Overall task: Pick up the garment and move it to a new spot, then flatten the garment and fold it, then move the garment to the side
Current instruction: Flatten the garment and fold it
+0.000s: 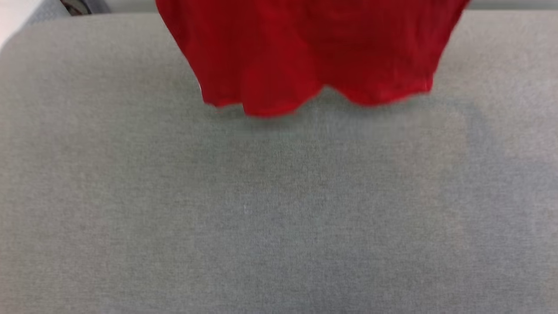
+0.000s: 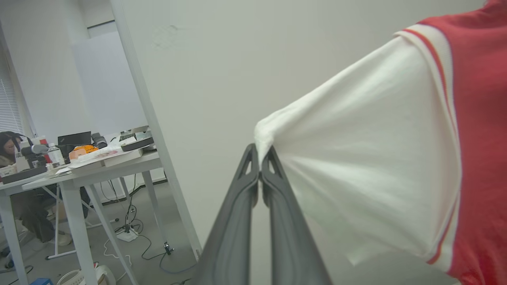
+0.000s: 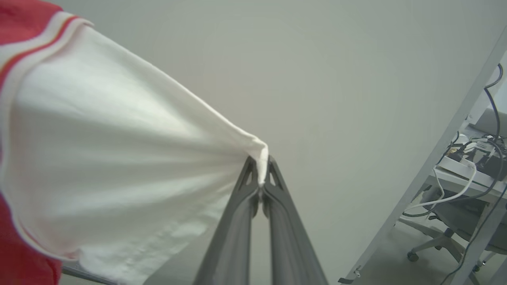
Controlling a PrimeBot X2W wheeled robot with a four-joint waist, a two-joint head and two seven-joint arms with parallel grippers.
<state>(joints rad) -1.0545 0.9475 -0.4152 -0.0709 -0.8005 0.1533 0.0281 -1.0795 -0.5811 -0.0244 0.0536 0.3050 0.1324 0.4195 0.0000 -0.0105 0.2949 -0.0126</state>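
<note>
Head view: the garment (image 1: 305, 52) hangs in the upper middle of the frame, red body spread wide, its wavy lower hem over the far part of the grey fabric surface (image 1: 279, 209); a faint shadow lies under the hem; the picture is soft, so I cannot tell whether the hem touches the surface or hangs just clear of it; lettering not visible from here.

Left wrist view: my left gripper (image 2: 260, 152) has its two dark fingers pressed together at the tips, clamped on a bunched corner of one white sleeve (image 2: 376, 158); the sleeve fans out taut from the pinch toward the red body at the right edge; red-and-white striped trim runs along the seam where the sleeve meets the red. Behind: plain pale wall (image 2: 237, 59); a slanted pale post (image 2: 158, 138); a white desk (image 2: 79, 174) crowded with small items at the left; a seated person (image 2: 8, 146) at the far left edge; cables on the floor.

Right wrist view: my right gripper (image 3: 259, 162) likewise has its fingers together, pinching the edge of the other white sleeve (image 3: 119, 158); cloth stretched tight from the tips out to the red body at the left edge, striped trim at upper left. At the right edge: an office chair (image 3: 447, 221) and tangled cords under a desk.

Garment held by both sleeves, stretched between my two grippers.
</note>
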